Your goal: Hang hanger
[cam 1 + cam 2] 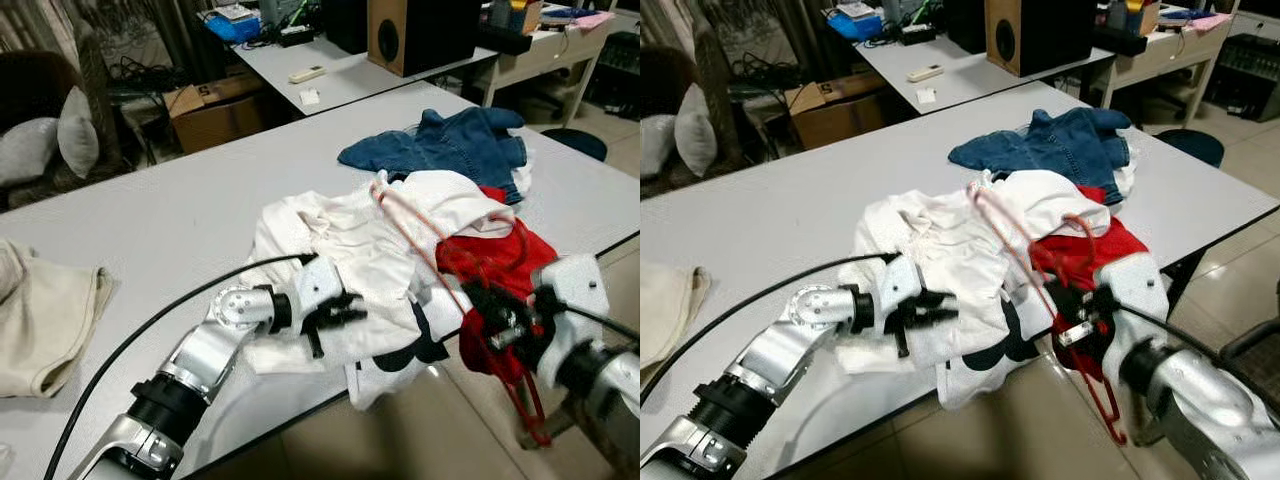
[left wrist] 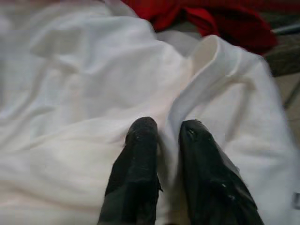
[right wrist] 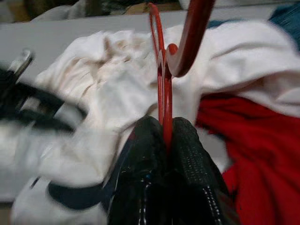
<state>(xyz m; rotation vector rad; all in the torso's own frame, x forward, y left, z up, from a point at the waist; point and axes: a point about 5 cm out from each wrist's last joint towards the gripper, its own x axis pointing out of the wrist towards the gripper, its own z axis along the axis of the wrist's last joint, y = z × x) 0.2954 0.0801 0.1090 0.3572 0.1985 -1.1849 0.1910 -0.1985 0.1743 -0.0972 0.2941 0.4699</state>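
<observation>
Holding: my right gripper (image 3: 165,140) has its two black fingers pressed together on the red hanger (image 3: 161,89), clamped on the thin bar; the hook end curls up ahead of the fingertips in the right wrist view.
Hanger position: it runs from the near edge of the grey table (image 1: 180,220), below the tabletop at its lower end, up across the clothes pile, its pale upper loop held in the air above the white shirt (image 1: 340,240).
Left gripper: my left gripper (image 2: 166,136) sits low on the white shirt with its fingers close together and a fold of cloth rising between them. I judge it is pinching that fold, though I can't be sure how firm the hold is.
Pile: a red garment (image 1: 495,250) lies just beside my right gripper, with a blue denim piece (image 1: 450,145) further back, touching the white cloth.
Step in hand: I read this as freeing the hanger from the heap, or getting the shirt onto it, well before any hanging.
Progress: early. I see no rail or hook anywhere in front of me to hang it on.
Next move: I'd need the hanger clear of the red and white fabric without dragging the pile off the table edge, then look for a rail.
Risk: the hanger's upper loop may yet snag on the shirt collar; I can't tell.
</observation>
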